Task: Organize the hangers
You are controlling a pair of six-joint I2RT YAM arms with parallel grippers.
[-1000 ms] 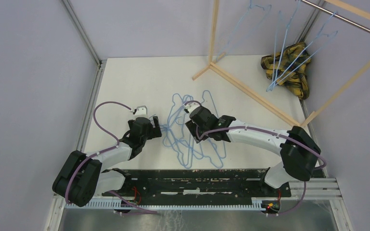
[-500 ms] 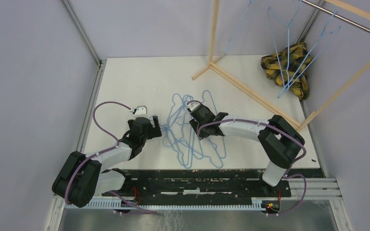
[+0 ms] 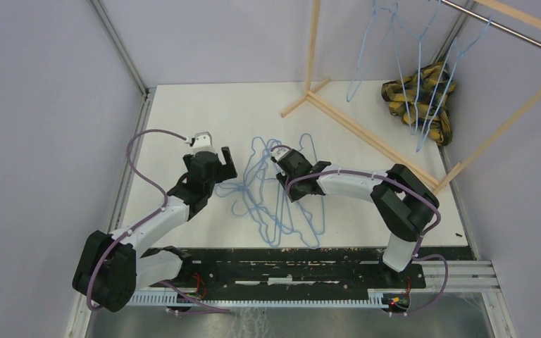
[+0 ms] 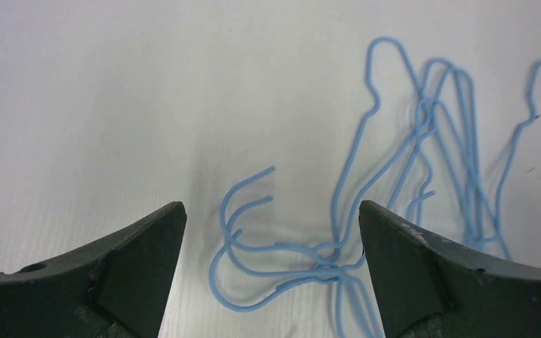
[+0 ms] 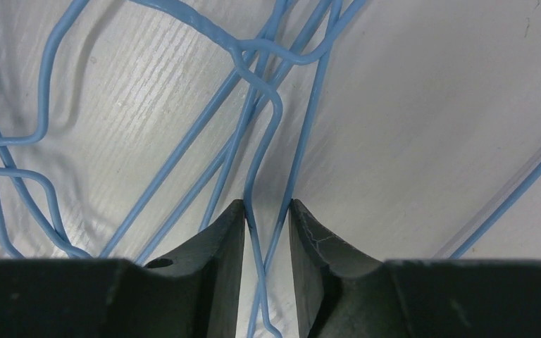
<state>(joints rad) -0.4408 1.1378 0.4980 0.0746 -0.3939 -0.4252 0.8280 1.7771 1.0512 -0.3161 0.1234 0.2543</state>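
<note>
So far, you had only a few hangers [image 3: 420, 120] up on the rack's rail [image 3: 514, 29], while a tangled pile [image 3: 276, 211] lay on the table [image 3: 204, 113] between the arms, your right gripper [image 5: 266, 211] closing on two of its wires and your left gripper [image 4: 271, 211] spread wide over its hooks.

Some hangers [image 3: 264, 201] beneath right pincer [image 3: 280, 152]

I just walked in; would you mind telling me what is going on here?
Two robot arms are sorting a tangle of blue wire hangers lying on the white table. The right tool is closing on two wires of the tangle between its fingers. The left tool is open, with several hanger hooks lying beyond its fingers. More hang at the wooden rack, back right.
</note>
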